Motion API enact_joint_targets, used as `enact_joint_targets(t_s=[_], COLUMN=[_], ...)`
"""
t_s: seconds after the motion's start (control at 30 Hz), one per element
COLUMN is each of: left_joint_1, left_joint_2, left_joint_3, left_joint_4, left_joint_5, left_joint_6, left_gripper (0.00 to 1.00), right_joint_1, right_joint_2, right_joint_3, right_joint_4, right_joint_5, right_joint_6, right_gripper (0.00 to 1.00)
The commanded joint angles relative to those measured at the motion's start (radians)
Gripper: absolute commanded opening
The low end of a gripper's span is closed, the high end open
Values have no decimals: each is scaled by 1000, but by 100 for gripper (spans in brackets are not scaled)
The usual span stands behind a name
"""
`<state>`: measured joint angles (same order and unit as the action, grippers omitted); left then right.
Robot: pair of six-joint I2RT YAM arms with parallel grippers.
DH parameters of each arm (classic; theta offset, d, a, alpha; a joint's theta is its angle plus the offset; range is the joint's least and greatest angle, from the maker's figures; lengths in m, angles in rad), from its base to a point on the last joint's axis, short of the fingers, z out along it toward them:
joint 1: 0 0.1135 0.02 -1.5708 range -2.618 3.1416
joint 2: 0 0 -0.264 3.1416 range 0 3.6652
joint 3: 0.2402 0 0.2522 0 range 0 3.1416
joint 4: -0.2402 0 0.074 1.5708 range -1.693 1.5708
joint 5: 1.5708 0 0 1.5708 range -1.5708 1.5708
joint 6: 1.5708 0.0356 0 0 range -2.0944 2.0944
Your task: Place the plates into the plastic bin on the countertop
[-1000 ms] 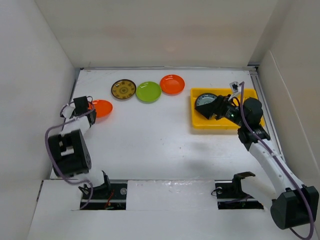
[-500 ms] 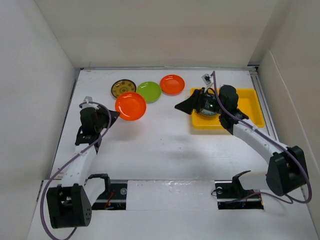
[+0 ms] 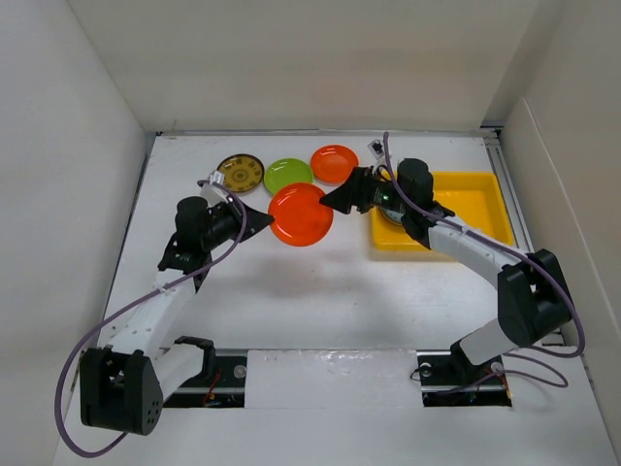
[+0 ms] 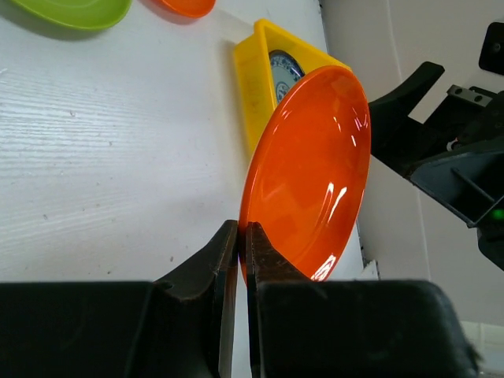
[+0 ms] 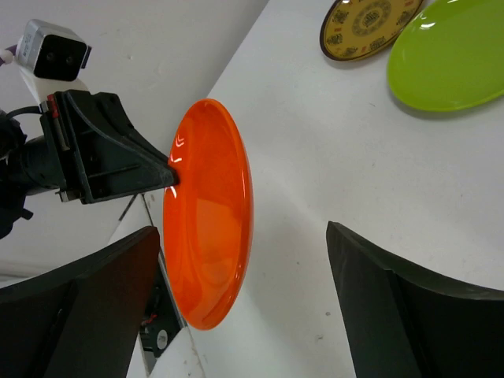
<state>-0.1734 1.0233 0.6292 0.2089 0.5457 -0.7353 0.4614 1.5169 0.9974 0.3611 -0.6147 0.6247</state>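
My left gripper [image 3: 260,219] is shut on the rim of an orange plate [image 3: 301,215] and holds it above the countertop [image 3: 291,282]; it also shows in the left wrist view [image 4: 311,169] and the right wrist view [image 5: 209,213]. My right gripper [image 3: 335,201] is open, its jaws spread wide on either side of that plate's far edge, not touching it. The yellow plastic bin [image 3: 475,194] holds a teal patterned plate [image 4: 283,67], mostly hidden by my right arm. A gold-patterned plate [image 3: 240,173], a lime green plate [image 3: 288,175] and a second orange plate [image 3: 334,163] lie at the back.
White walls enclose the countertop on the left, back and right. The bin stands to the right of the held plate. The arm bases sit at the near edge.
My left gripper has carried the orange plate from the left side to the middle. My right gripper has left the bin and moved left to meet the plate.
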Motion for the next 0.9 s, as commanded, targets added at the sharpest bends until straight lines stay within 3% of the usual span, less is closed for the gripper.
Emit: enact_joint_targets(t_s=[0.0, 0.13, 0.23, 0.27, 0.33, 0.37, 0.4, 0.43, 0.5, 0.53, 0.57, 0.67, 0.87], left_joint_1=[3, 3, 3, 3, 3, 3, 3, 3, 3, 3, 3, 3, 3], left_joint_2=[-23, -23, -23, -23, -23, -23, -23, -23, -35, -46, -46, -55, -45], left_joint_3=[44, 44, 44, 44, 53, 75, 84, 84, 98, 108, 109, 109, 89], left_joint_4=[52, 64, 75, 75, 75, 46, -6, -31, -78, -124, -149, -195, -172], left_joint_5=[74, 85, 94, 94, 64, 39, 13, -48, -111, -142, -206, -268, -270], left_joint_6=[14, 14, 14, 5, 5, 5, 16, 16, 16, 28, 37, 48, 48], left_gripper=[0, 0, 0, 0, 0, 0, 17, 64, 82, 96, 100, 100, 100], right_joint_1=[28, 62, 72, 82, 82, 82, 66, 53, -19, -51, -91, -268, -480], right_joint_2=[-23, 8, 29, 29, 42, 42, 42, 10, -29, -73, -93, -138, -123], right_joint_3=[6, 15, 24, 33, 33, 33, 24, 14, -25, -48, -74, -178, -255], right_joint_4=[64, 64, 64, 64, 64, 53, 42, 26, -43, -53, -53, -53, -53], right_joint_5=[38, 17, 16, 16, 16, 38, 55, 85, 220, 265, 330, 372, 394], right_joint_6=[-11, -11, -11, -11, 0, 0, 0, 10, 24, 47, 58, 58, 67], right_gripper=[91, 57, 49, 26, 3, 0, 0, 0, 0, 0, 0, 0, 0])
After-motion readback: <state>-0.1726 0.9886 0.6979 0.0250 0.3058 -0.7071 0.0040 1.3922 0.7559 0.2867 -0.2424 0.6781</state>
